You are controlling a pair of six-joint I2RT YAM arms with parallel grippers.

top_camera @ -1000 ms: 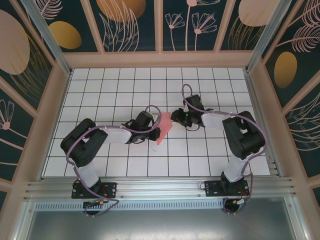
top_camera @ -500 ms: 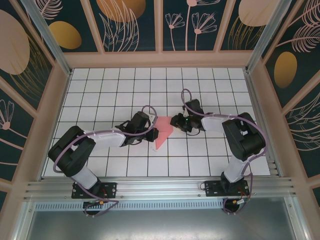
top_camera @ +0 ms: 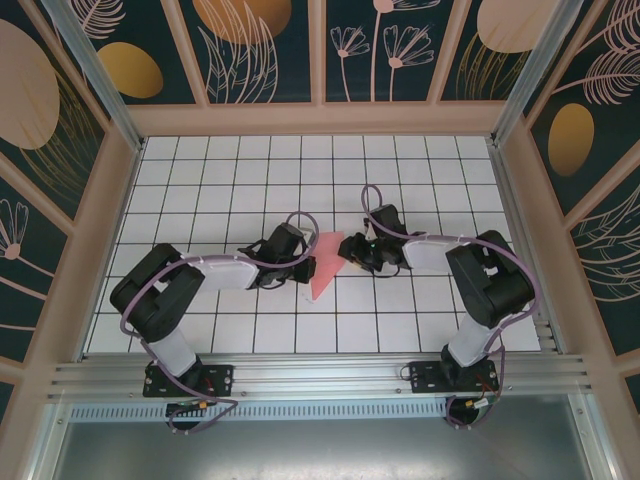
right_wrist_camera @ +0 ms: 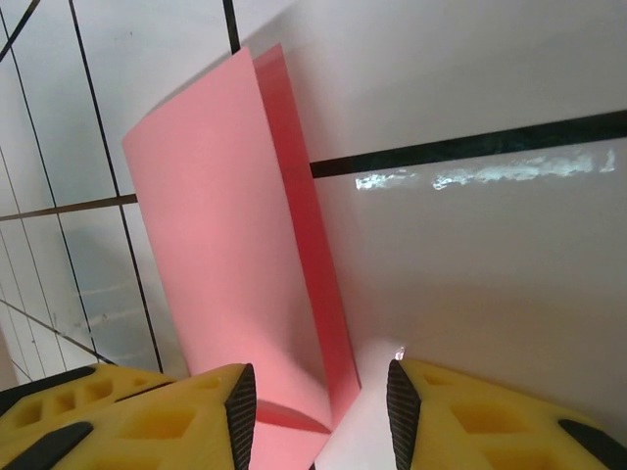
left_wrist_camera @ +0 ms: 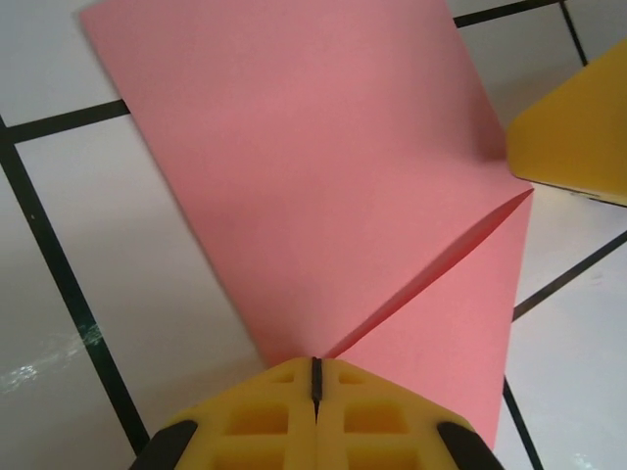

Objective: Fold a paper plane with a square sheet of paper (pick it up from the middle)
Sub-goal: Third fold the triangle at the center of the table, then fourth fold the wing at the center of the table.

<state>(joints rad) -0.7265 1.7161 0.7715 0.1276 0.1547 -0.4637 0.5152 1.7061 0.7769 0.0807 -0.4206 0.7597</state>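
The salmon-pink sheet of paper lies mid-table, folded into a narrow pointed shape with a diagonal crease. My left gripper is shut, its yellow tips down on the paper's left edge where the crease ends. Across from it, my right gripper is open at the paper's right corner. In the right wrist view a raised flap of the paper curls up between its open fingers, touching neither pad clearly. One yellow right finger shows in the left wrist view beside the paper.
The table is white tile with a black grid. Patterned walls enclose it on three sides, with a metal rail along the near edge. Both arm bases stand at that rail.
My right gripper has opened wider and slid a little nearer along the paper's right corner. The paper lies lower than a second ago. My left gripper stays shut on its edge.
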